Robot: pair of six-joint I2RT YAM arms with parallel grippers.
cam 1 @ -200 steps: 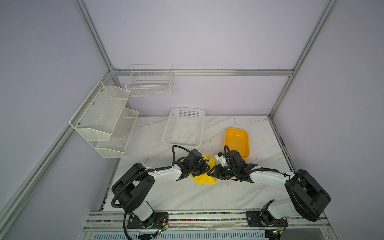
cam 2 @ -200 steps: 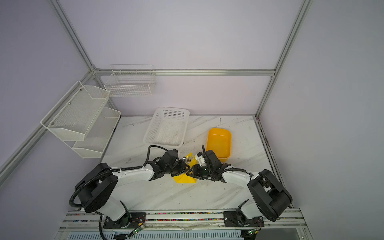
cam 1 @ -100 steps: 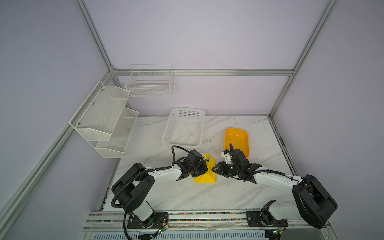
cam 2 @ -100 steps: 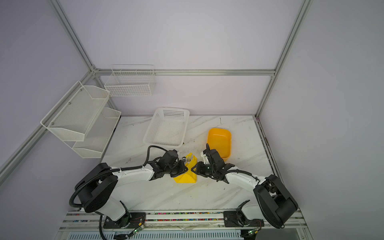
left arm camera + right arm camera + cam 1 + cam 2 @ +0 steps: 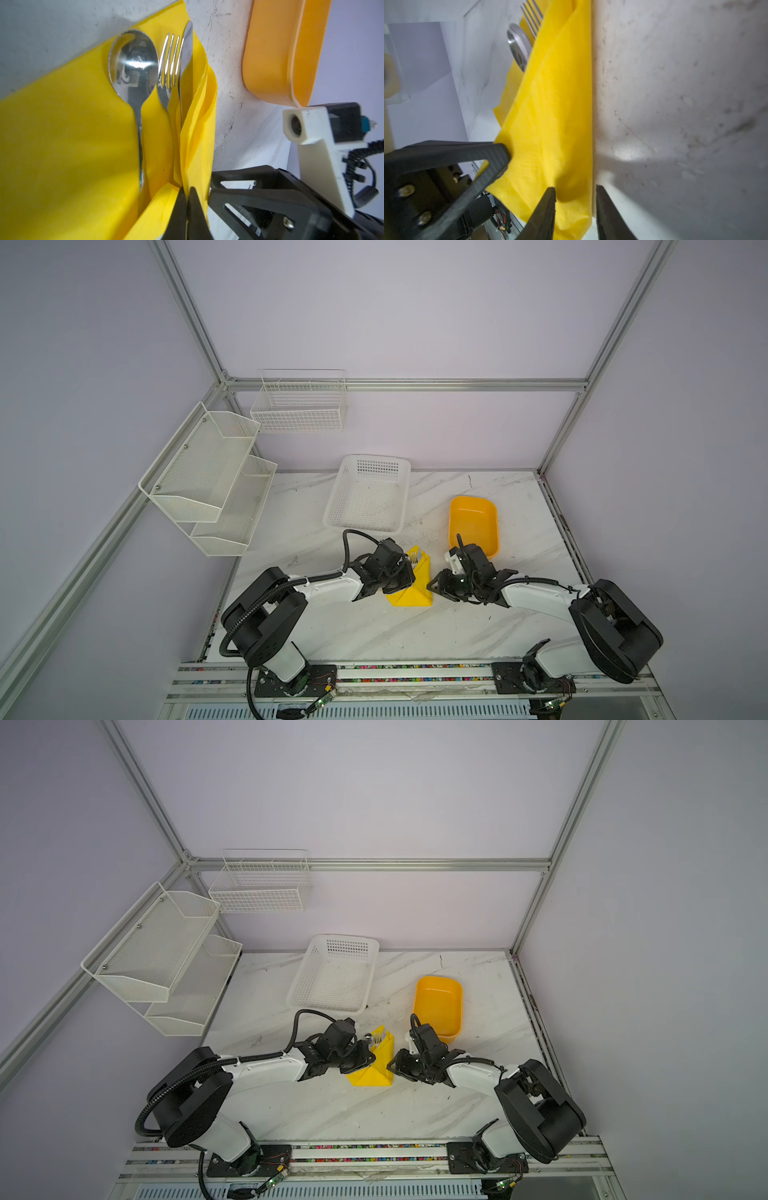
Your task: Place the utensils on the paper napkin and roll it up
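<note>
The yellow paper napkin (image 5: 409,593) (image 5: 374,1069) lies at the table's middle, its right side folded up over the utensils. In the left wrist view a spoon (image 5: 133,60), a fork (image 5: 169,58) and a knife (image 5: 187,47) lie side by side on the napkin (image 5: 62,145). Fork tines (image 5: 413,558) stick out at the napkin's far end. My left gripper (image 5: 188,189) (image 5: 399,576) is shut on the raised flap. My right gripper (image 5: 575,189) (image 5: 434,585) stands open, its jaws either side of the napkin's (image 5: 554,104) right edge near the table.
An orange tub (image 5: 473,526) sits just behind the right gripper. A white perforated basket (image 5: 368,497) stands behind the napkin. Mesh shelves (image 5: 208,481) and a wire basket (image 5: 299,406) hang on the left and back walls.
The left gripper has closed on the napkin's flap. The right gripper drew back to the right, off the napkin, and now sits at its right edge with its jaws a little narrower.
</note>
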